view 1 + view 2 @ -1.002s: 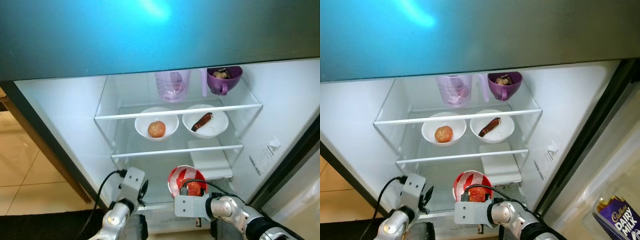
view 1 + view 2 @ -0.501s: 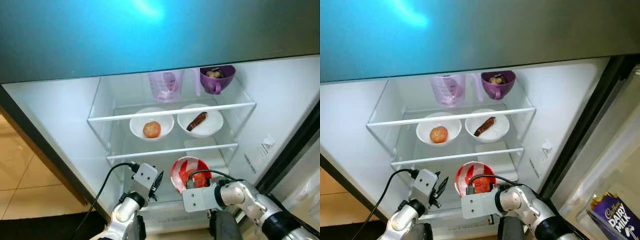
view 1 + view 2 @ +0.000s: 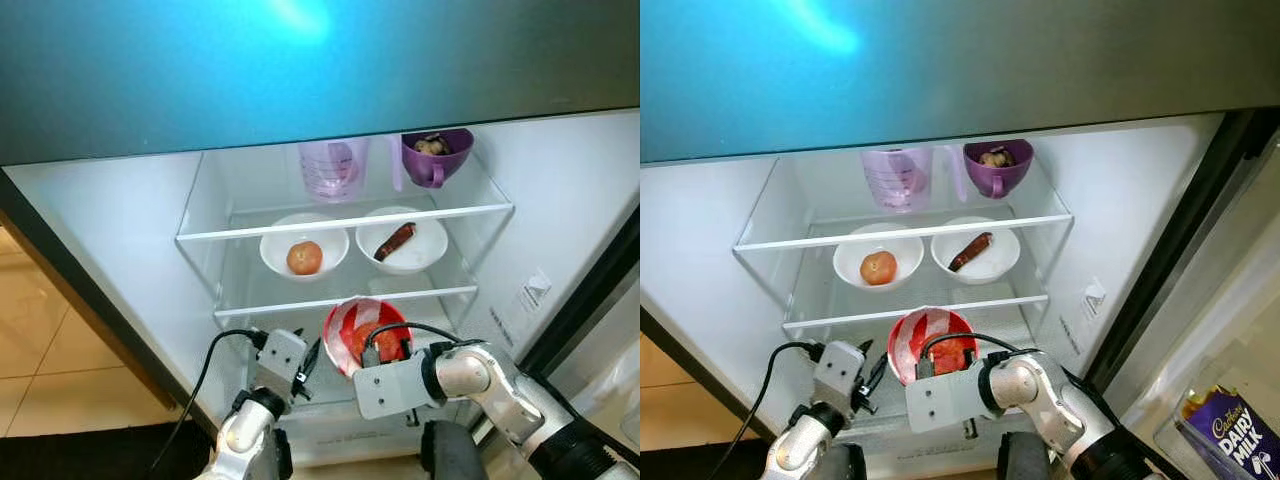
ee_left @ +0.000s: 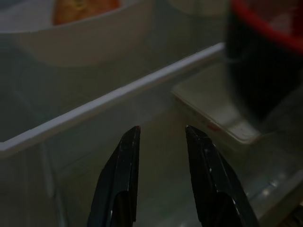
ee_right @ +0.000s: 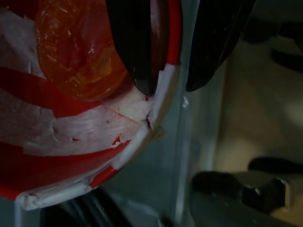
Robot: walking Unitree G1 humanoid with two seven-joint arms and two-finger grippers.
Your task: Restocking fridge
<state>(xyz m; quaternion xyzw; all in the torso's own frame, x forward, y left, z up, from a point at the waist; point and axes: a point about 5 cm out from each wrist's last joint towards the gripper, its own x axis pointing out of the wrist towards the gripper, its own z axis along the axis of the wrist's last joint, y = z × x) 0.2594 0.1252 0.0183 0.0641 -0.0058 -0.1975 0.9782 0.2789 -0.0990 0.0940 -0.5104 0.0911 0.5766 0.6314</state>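
The red-and-white striped bowl [image 3: 362, 331] with a plastic-wrapped reddish item [image 5: 80, 52] inside is pinched by its rim in my right gripper [image 5: 168, 87], one finger inside the wall and one outside, clamped tight. It hangs just under the front edge of the lower glass shelf [image 3: 350, 300], above the fridge's bottom compartment. A second ago it sat lower and further toward three o'clock; since then I have carried it up and toward nine o'clock, and it now tips so its open mouth faces me. My read is that the bowl is mid-placement and has not been set down anywhere; with that tilt, I'd worry about the wrapped item sliding out.

At nine o'clock from the bowl, my left gripper [image 4: 161, 137] hovers with its two fingers parted and nothing between them, pointed at the shelf edge.

Further out, at twelve o'clock on the lower shelf, sit a white bowl with a tomato [image 3: 304, 257] and a white bowl with a dark sausage-like piece [image 3: 397, 241]. Above them on the top shelf stand a clear measuring jug [image 3: 333, 168] and a purple cup [image 3: 436, 158]. In the clear bin inside the open door at four o'clock lies a Cadbury Dairy Milk packet [image 3: 1230, 432].
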